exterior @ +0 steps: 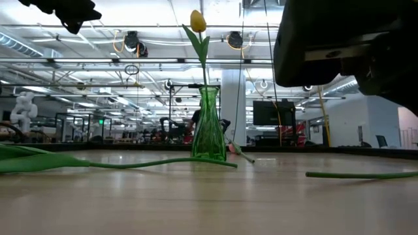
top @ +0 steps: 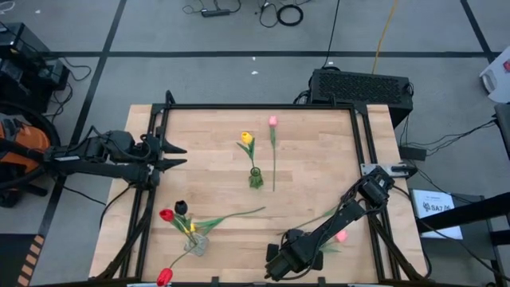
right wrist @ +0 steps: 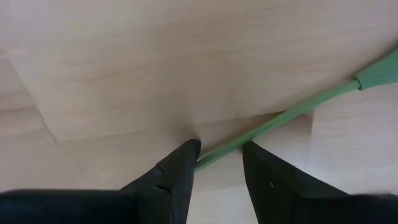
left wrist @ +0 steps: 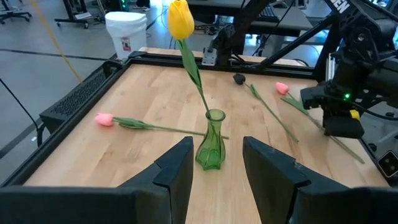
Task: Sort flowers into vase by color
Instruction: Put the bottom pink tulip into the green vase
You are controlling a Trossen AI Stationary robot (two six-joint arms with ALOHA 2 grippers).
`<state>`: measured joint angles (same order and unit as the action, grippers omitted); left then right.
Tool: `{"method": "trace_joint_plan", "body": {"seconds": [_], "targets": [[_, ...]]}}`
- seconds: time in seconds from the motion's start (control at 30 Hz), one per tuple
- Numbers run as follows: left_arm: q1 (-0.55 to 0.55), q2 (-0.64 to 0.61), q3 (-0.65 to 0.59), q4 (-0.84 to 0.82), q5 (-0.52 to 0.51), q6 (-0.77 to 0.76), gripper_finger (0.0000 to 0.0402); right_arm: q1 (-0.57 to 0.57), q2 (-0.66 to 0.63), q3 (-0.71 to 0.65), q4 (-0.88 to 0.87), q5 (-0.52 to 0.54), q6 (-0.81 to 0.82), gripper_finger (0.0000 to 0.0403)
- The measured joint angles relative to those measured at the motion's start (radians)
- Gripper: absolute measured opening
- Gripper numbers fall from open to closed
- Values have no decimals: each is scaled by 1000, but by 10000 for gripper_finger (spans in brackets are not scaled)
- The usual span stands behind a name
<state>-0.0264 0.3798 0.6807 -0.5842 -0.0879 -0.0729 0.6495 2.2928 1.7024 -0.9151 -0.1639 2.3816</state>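
Observation:
A green glass vase (top: 256, 178) (left wrist: 211, 148) (exterior: 209, 130) stands mid-table and holds one yellow tulip (top: 247, 138) (left wrist: 180, 18). A clear vase (top: 196, 244) near the left front holds red (top: 166, 214), black (top: 181, 207) and yellow heads. Lying flat on the table are a pink tulip (top: 272, 121) (left wrist: 104, 119), a red tulip (top: 164, 277), another pink tulip (top: 341, 236) (left wrist: 282, 88) and a dark-headed tulip (left wrist: 239, 78). My left gripper (top: 177, 155) (left wrist: 214, 171) hovers open at the left edge. My right gripper (top: 275, 267) (right wrist: 221, 158) is low at the near edge, open, astride a green stem (right wrist: 273, 121). My right gripper comes from above, and its open fingers (right wrist: 180, 165) stand on either side of a green stem near its bare end (right wrist: 214, 157), across it. I cannot tell whether they touch it. The stem lies flat on the table.
A black metal frame (top: 263, 106) rims the wooden table. A long leafy stem (top: 235, 215) (exterior: 130, 163) trails from the clear vase toward the centre. A pink tulip lies to the right of the green vase. The room beyond shows a white bucket (left wrist: 125, 31).

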Motion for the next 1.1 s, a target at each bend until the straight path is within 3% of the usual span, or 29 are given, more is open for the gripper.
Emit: {"method": "trace_joint_plan", "body": {"seconds": [0.1,0.3,0.7,0.9,1.1], "targets": [[0,0,0,0,0,0,145,-1,4,1,0,5,-28,109],[0,0,0,0,0,-1,145,0,8,19,-73,68,-55,14],[0,0,0,1,0,-26,145,-3,-37,13,-119,134,-67,2],[0,0,0,2,1,-21,145,-12,-142,3,-182,338,-74,1],[0,0,0,1,6,-18,145,-20,-288,7,-188,635,-87,0]]}}
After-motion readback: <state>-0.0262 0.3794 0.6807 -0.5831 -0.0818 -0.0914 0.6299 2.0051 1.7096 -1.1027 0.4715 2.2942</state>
